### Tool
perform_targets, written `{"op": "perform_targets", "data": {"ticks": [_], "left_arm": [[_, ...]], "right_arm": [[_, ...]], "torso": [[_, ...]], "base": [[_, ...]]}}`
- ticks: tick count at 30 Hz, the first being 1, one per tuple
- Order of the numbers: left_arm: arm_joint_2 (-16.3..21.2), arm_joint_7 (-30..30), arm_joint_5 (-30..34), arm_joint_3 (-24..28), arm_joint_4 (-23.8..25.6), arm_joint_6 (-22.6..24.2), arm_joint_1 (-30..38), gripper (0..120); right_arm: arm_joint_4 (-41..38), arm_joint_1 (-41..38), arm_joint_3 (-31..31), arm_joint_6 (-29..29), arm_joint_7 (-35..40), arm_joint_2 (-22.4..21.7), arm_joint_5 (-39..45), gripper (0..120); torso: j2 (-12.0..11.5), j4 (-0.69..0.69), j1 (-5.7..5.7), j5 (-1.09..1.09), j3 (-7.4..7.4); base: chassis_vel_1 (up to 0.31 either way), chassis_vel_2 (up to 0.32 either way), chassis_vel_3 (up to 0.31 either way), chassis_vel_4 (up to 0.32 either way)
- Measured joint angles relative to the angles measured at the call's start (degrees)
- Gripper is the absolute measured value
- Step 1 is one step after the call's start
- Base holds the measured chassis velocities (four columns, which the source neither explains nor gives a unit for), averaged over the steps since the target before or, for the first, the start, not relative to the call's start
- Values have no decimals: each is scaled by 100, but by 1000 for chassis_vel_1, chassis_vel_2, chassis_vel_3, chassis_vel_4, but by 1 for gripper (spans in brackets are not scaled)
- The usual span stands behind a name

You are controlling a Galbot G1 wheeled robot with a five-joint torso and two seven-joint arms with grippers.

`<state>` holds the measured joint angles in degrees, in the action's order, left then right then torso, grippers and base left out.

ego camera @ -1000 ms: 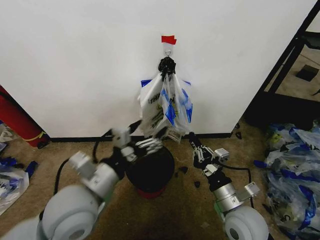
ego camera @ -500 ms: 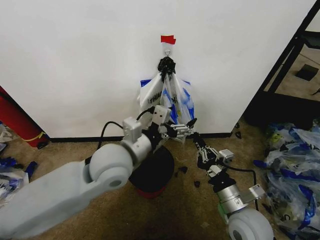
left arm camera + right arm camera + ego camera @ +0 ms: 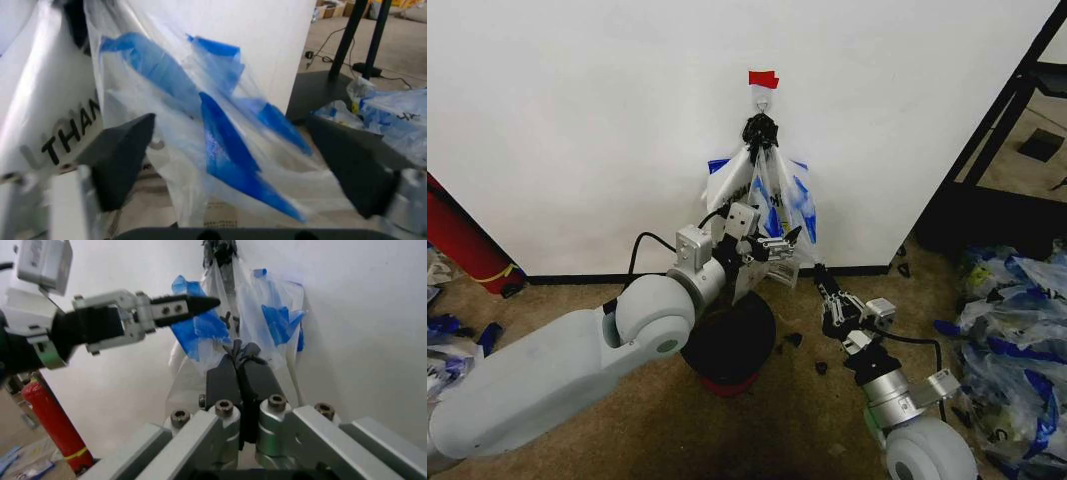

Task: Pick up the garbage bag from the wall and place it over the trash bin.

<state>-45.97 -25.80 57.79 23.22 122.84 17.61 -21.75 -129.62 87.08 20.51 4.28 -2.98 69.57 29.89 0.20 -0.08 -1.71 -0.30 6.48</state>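
The garbage bag (image 3: 779, 205), see-through with blue edges, hangs among a bunch of bags from a hook (image 3: 763, 104) under red tape on the white wall (image 3: 577, 120). My left gripper (image 3: 779, 243) is raised to the bunch's lower part. In the left wrist view my left gripper (image 3: 230, 122) is open, its dark pads (image 3: 123, 155) on either side of the garbage bag (image 3: 227, 150). A whiter bag with black lettering (image 3: 53, 125) hangs beside it. The black trash bin (image 3: 732, 345) with a red base stands below. My right gripper (image 3: 823, 280) is shut, low, right of the bin.
A red fire extinguisher (image 3: 457, 235) leans at the left wall. Heaped clear-and-blue bags (image 3: 1017, 320) lie on the floor at the right, beside a black shelf frame (image 3: 1012, 110). More bags (image 3: 447, 365) lie at the far left. Small dark scraps dot the carpet near the bin.
My left arm has moved from over the bin to the hanging bags, with its fingers spread around them. The right gripper shifted slightly right and stays low.
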Motion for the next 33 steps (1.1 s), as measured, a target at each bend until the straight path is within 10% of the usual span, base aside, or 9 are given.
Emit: {"op": "perform_targets", "data": {"ticks": [22, 33], "left_arm": [[-1, -102, 29, -32, -62, -226, -71, 1], [-91, -163, 267, -1062, 248, -511, -770, 0]], "right_arm": [[-71, 23, 20, -52, 22, -53, 53, 0], [-409, 387, 265, -224, 31, -195, 168, 18]], "torso": [[0, 0, 0, 0, 0], [1, 0, 0, 0, 0]], "base": [[0, 0, 0, 0], [0, 0, 0, 0]]}}
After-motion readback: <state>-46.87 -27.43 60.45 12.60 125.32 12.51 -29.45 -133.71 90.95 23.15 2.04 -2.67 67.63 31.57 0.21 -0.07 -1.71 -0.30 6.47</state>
